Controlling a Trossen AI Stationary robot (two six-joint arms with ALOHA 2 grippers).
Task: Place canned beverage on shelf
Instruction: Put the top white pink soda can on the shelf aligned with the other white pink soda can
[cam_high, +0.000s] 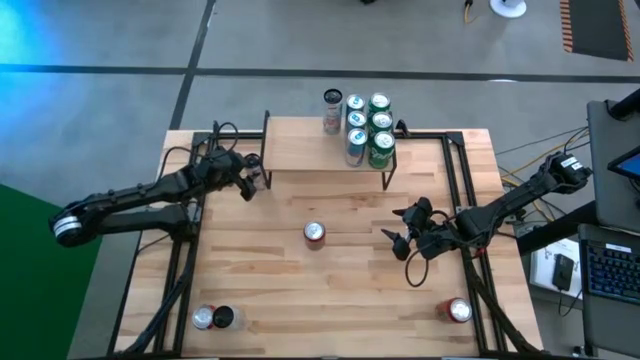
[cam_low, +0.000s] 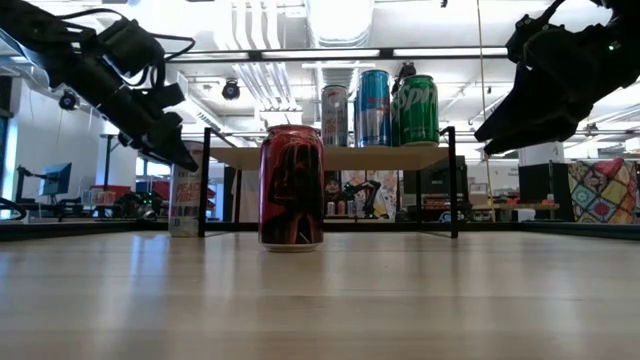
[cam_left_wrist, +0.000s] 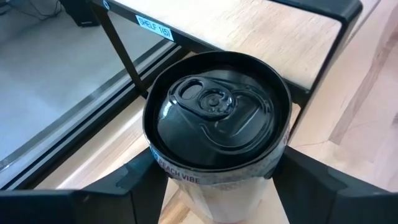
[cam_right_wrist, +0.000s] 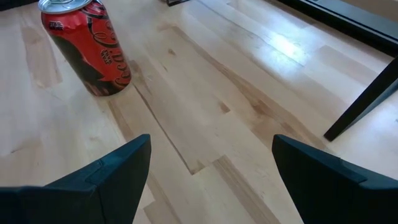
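The shelf (cam_high: 300, 145) is standing at the far edge of the light-wood table (cam_high: 350, 290), a low board of the same pale wood on thin black legs. Seven cans are sitting on its right part: a tall silver one (cam_high: 332, 108), and beside it blue (cam_high: 355, 125) and green ones (cam_high: 380, 130) packed in two short rows. Beyond the table the grey floor is showing on the far side, a green sheet (cam_high: 30, 290) at the near left and a desk with a keyboard (cam_high: 610, 270) at the right; in the low view an open workshop with ceiling ducts and monitors is spreading behind.

A pale can with a black lid (cam_left_wrist: 217, 124) is standing on the table at the shelf's left end, just beside its black leg. The left gripper (cam_high: 256, 180) is reaching over it, its fingers (cam_left_wrist: 124, 186) sitting on either side of the can, close to its wall; whether they are pressing it I cannot tell.

A red can (cam_high: 315, 234) is standing mid-table. The right gripper (cam_high: 400, 238) is hanging to its right, above the table, fingers (cam_right_wrist: 112, 171) spread wide apart and empty. Another red can (cam_high: 458, 310) is standing near the right corner, and two more cans, one silver-topped (cam_high: 203, 318) and one black-topped (cam_high: 223, 317), are standing together at the near left.
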